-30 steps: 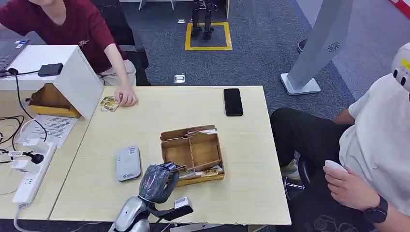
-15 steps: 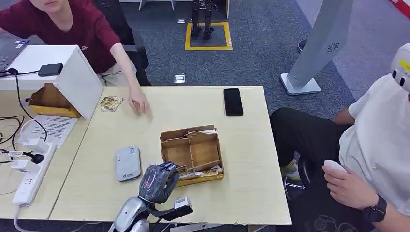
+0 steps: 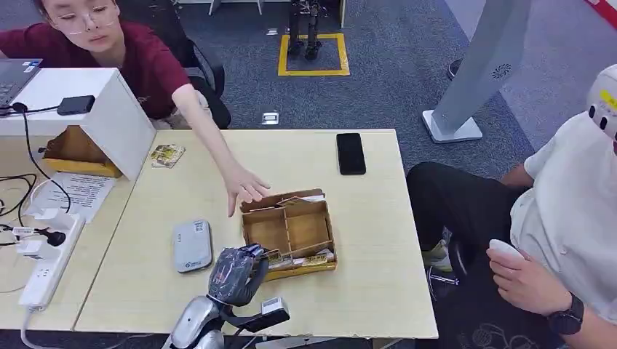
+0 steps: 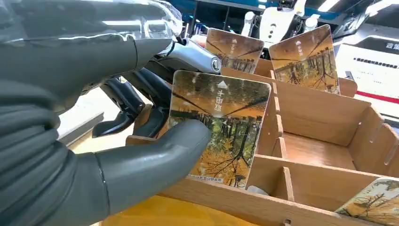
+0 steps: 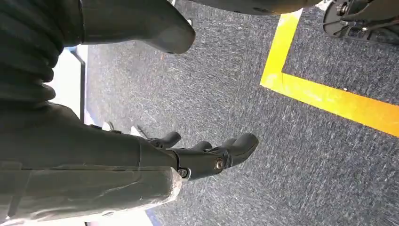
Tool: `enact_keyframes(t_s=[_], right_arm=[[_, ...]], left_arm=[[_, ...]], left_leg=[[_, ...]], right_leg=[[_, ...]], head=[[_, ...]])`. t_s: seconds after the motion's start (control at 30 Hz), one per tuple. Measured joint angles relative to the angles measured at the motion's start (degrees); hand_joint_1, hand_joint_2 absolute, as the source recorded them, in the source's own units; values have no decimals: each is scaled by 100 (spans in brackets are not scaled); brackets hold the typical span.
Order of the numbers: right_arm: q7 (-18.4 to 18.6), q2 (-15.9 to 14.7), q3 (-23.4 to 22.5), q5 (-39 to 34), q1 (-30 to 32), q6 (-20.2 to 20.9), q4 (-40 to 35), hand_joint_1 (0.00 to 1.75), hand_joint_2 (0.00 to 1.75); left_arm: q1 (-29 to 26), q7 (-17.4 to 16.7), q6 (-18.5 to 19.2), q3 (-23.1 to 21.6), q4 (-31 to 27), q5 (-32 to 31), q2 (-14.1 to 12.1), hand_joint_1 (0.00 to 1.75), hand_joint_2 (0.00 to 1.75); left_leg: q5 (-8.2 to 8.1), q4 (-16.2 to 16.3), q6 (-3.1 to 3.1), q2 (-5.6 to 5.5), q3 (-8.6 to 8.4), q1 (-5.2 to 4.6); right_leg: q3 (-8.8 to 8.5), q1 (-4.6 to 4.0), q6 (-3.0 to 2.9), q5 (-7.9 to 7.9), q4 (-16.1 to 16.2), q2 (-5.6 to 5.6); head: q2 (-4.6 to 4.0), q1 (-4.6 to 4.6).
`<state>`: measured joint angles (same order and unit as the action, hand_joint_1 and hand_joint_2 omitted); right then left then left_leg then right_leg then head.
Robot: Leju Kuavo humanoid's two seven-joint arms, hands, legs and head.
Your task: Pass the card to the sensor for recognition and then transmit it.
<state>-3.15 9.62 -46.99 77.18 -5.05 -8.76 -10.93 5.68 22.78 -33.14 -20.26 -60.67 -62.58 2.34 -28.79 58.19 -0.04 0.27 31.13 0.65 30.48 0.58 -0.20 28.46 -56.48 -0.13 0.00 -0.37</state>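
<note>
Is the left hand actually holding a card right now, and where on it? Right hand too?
The left hand pinches a card by its side edge, thumb on the printed face, above the wooden box. The right hand holds nothing.

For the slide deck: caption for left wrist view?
Left robot hand pinches an autumn-forest printed card at the compartmented wooden box.

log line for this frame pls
left hand: pinches card at wooden box | right hand: hanging, holds nothing | person's hand: at box
</note>
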Motion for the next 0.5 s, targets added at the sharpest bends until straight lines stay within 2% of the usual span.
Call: enact_keyframes(t_s=[0.5], right_arm=[[15,0,0,0,0,0,0,0,175]], left_arm=[[-19,46,-2,0,-44,-17,0,175,175]], left_leg=[[0,0,0,0,1,0]], right_leg=[[2,0,0,0,0,1]], head=[[0,0]])
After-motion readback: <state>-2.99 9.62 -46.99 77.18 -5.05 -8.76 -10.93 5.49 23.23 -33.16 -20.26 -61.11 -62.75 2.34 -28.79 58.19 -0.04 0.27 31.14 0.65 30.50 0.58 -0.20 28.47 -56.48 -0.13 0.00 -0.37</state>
